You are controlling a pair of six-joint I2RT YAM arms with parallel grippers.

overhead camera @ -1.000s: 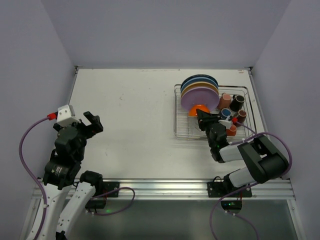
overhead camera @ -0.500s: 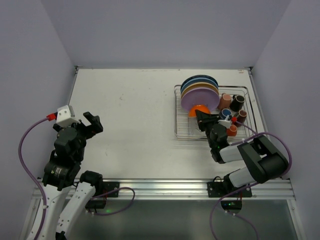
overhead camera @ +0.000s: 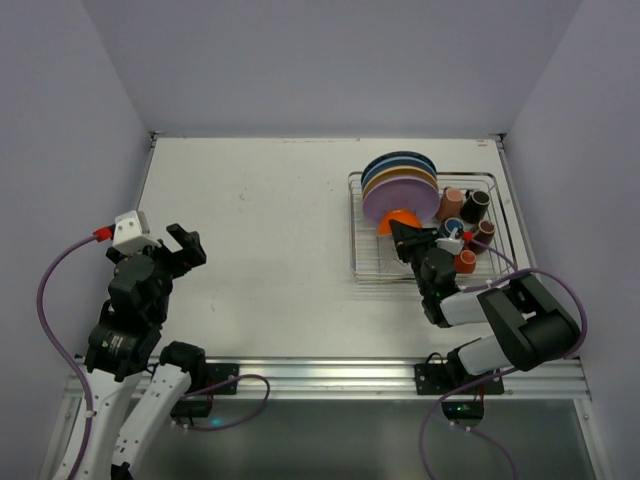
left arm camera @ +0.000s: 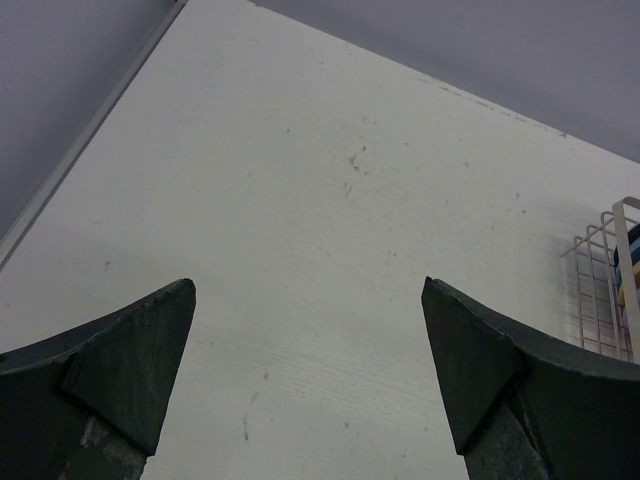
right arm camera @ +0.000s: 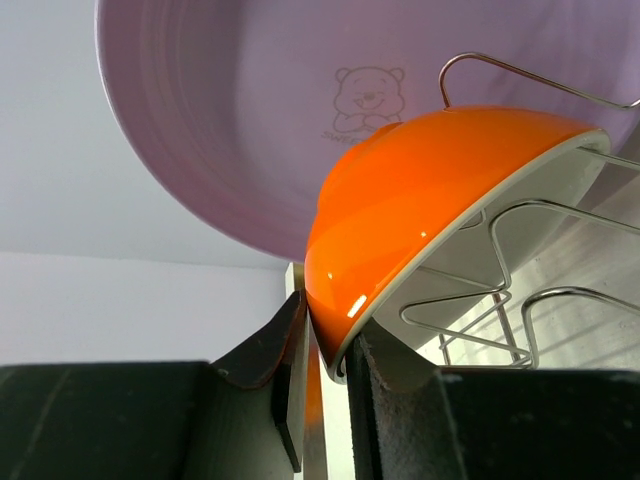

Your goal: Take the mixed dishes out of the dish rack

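The orange bowl (right arm camera: pixel 440 190) is pinched at its rim by the right gripper (right arm camera: pixel 330 338), seemingly thinly, and could be slipped loose or snagged on dish rack (overhead camera: pixel 352 225) wires against the lilac plate (right arm camera: pixel 220 120).

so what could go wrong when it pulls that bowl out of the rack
The right claw pinches only the thin rim of the orange bowl, so the glossy bowl could slip or swing once lifted. The bowl sits right in front of the lilac plate; pulling it out might knock or tip that plate. Its rim also sits among the dish rack wires and could snag on them.
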